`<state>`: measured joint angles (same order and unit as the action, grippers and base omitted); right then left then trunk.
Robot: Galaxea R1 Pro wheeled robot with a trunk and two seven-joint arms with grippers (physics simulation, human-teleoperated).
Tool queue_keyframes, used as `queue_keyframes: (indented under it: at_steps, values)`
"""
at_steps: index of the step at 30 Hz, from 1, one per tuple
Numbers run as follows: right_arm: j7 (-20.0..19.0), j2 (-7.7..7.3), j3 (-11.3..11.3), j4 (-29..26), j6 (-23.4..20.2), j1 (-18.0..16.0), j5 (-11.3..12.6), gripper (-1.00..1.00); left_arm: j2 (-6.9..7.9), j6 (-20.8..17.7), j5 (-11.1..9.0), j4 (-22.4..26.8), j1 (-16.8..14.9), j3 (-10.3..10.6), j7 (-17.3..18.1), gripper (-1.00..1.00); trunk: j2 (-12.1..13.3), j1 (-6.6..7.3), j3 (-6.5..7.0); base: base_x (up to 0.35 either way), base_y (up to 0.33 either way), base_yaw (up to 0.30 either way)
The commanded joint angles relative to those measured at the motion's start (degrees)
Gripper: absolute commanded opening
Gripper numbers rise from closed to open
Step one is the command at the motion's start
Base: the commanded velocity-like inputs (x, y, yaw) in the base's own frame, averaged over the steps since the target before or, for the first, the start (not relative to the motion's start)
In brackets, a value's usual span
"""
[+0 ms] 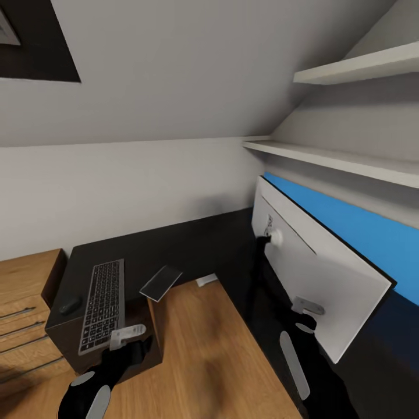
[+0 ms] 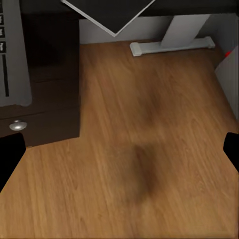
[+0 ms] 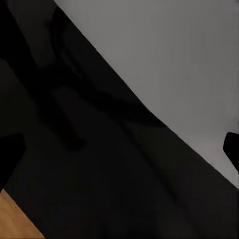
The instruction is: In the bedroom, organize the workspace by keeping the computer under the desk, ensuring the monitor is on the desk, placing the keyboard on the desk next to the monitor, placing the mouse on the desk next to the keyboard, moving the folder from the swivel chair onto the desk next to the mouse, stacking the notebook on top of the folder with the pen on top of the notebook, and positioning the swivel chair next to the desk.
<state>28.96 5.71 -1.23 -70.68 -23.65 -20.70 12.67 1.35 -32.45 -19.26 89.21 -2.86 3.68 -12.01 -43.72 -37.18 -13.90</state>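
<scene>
Found the left gripper with its jaws spread wide, one black fingertip at each side of the wrist view and bare wood floor between them. Placed that gripper just off the near end of the keyboard, above the front edge of the desk. Found the right gripper likewise parted, clamped on nothing, hovering close to the lower edge of the monitor; could not tell whether it touched.

Noted the monitor over the desk's right wing, its light grey-white back turned to the head camera and leaning. Saw a bright blue band running behind its top edge; could not tell what it was.

On the desk's left wing, noted the keyboard lying lengthwise, a small dark mouse just beside it on the cabinet side, and the grey notebook on the other side, one corner jutting past the desk's edge.

Below that wing, made out the black drawer unit, shut, with one round silver knob, and a white desk foot on the floor. Beside the desk, saw a light-wood cabinet, drawers closed, contents hidden. Above the right wing, saw two pale shelves under the sloping wall.
</scene>
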Motion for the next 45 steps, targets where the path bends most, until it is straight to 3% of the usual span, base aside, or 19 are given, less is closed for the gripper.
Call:
queue_keyframes:
  at_steps: [1, 45]
  values:
    - [0.3, 0.02, 0.0, -0.1, -0.2, 0.0, 0.4, 1.00, 0.06, -0.2, -0.6, 0.1, 0.0, 0.1, -0.6, 1.00, -0.1, -0.03, -0.08, 0.174, -0.123, -0.046]
    - [0.3, 0.01, 0.1, -0.1, 2.6, 0.0, 0.2, 1.00, 0.06, -0.3, -0.5, -0.1, 0.0, 0.2, -0.6, 1.00, -0.1, -0.03, -0.08, 0.019, -0.014, -0.002]
